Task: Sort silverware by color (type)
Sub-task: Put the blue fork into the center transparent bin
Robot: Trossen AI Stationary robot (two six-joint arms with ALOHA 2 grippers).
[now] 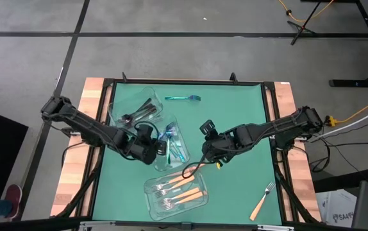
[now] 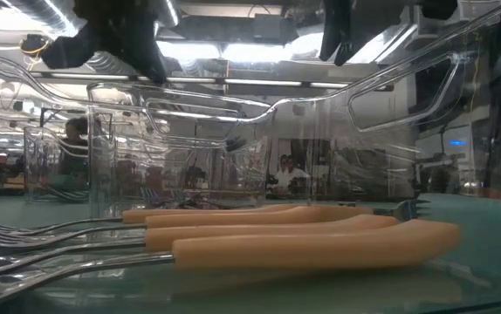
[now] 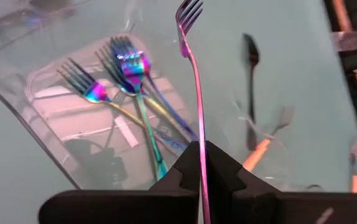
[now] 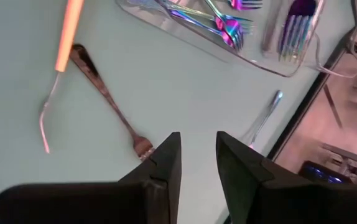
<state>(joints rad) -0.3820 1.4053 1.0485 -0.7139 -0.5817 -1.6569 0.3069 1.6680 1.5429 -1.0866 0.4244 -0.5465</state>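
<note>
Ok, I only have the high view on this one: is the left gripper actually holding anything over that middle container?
Observer: Yes. In the left wrist view, the left gripper is shut on the handle of an iridescent fork. Its tines point away, above the clear container of iridescent forks.
Operator: And the right gripper, is it carrying something too?
Observer: No. In the right wrist view, the right gripper is open with nothing between its fingers, above the green mat.
</note>
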